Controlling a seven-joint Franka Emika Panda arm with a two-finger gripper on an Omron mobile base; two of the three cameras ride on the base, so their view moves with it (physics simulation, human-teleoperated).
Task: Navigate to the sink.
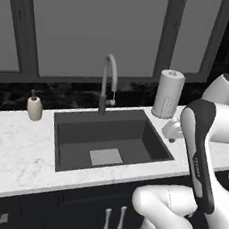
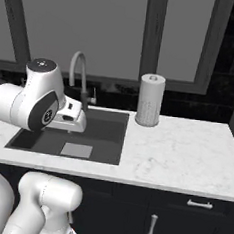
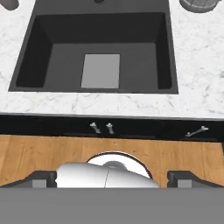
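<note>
Now directly before the sink (image 1: 84,133)

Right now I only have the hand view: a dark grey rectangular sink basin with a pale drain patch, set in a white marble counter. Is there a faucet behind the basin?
Observer: Yes. A tall arched silver faucet stands at the back rim of the dark grey sink, and its spout curves over the basin.
Operator: What's the grey round thing at my top right corner?
Observer: It's a white paper towel roll, upright on the white marble counter to the right of the sink.
Operator: And at my top left?
Observer: A small beige soap dispenser bottle with a pump, standing left of the sink.
</note>
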